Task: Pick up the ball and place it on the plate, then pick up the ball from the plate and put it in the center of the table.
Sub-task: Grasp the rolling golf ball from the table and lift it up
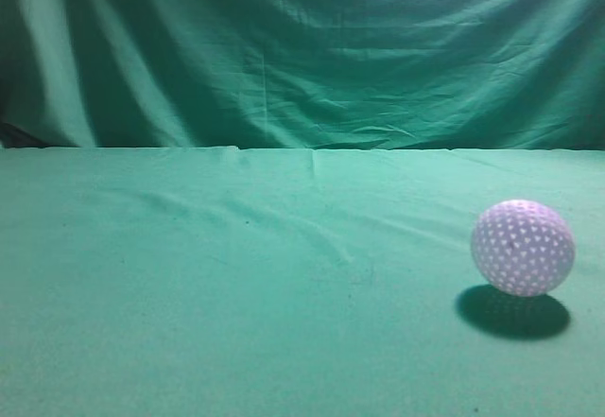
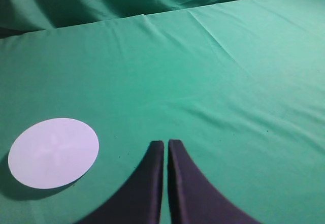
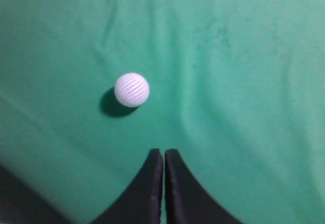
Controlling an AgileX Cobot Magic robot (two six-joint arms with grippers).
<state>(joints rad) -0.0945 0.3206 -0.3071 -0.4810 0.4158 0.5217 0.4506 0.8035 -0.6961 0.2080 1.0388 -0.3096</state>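
Observation:
The white dimpled ball (image 1: 523, 248) rests on the green cloth table (image 1: 236, 275) at the right of the exterior view. It also shows in the right wrist view (image 3: 132, 89), ahead and a little left of my right gripper (image 3: 164, 153), which is shut and empty. The flat round white plate (image 2: 53, 152) lies on the table in the left wrist view, to the left of my left gripper (image 2: 166, 144), which is shut and empty. Neither gripper shows in the exterior view.
A draped green backdrop curtain (image 1: 302, 48) hangs behind the table's far edge. The cloth has shallow wrinkles across the middle (image 1: 284, 214).

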